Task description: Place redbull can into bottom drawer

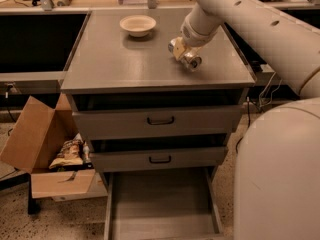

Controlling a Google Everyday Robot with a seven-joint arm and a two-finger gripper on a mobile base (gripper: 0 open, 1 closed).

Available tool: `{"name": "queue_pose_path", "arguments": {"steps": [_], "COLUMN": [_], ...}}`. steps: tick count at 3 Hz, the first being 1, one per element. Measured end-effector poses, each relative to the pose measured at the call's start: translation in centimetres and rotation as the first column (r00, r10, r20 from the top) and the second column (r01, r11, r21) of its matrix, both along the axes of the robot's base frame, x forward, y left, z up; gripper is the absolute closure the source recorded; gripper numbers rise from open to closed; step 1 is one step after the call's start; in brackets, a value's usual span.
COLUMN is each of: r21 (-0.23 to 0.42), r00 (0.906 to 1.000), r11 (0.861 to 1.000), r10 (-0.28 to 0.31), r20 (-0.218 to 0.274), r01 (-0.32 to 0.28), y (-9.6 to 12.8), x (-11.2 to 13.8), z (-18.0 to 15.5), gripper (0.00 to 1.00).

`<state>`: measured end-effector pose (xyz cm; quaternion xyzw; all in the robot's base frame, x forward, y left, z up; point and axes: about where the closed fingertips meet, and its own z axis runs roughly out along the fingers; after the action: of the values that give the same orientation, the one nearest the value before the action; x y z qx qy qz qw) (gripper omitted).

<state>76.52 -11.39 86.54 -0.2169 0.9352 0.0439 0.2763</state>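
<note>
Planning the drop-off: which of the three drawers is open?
The bottom drawer, pulled out, floor showing; the two handled drawers above are pushed in. The gripper is at the redbull can on the cabinet top.

Glossy silvery metal: redbull can (pixel 192 61), clasped in the gripper (pixel 185 56), matt yellowish fingers (pixel 178 51). Smooth grey, dull sheen: counter (pixel 125 66) below the fingers.

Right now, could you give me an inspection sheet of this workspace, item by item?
Surface: grey cabinet top, carrying a cream bowl.
Job's things: redbull can held at the top's right side; bottom drawer pulled open.
Clutter: open cardboard box with snack bags on the floor, left.
Grippers: pincer closed on the can.
Cables: wires hanging right of the cabinet.
Surroundings: two upper drawers with dark handles.
</note>
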Motion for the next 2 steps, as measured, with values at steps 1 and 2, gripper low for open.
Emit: {"name": "queue_pose_path", "arguments": {"steps": [1, 2], "r21": [-0.035, -0.035], "r00": [0.9910, 0.9910], "r11": [0.992, 0.992], "r10": [0.126, 0.126], "r20": [0.045, 0.045], "r01": [-0.125, -0.125], "y": [-0.91, -0.91], "x": [-3.82, -3.82], "z": [1.39, 1.39], "gripper": [1.00, 1.00]}}
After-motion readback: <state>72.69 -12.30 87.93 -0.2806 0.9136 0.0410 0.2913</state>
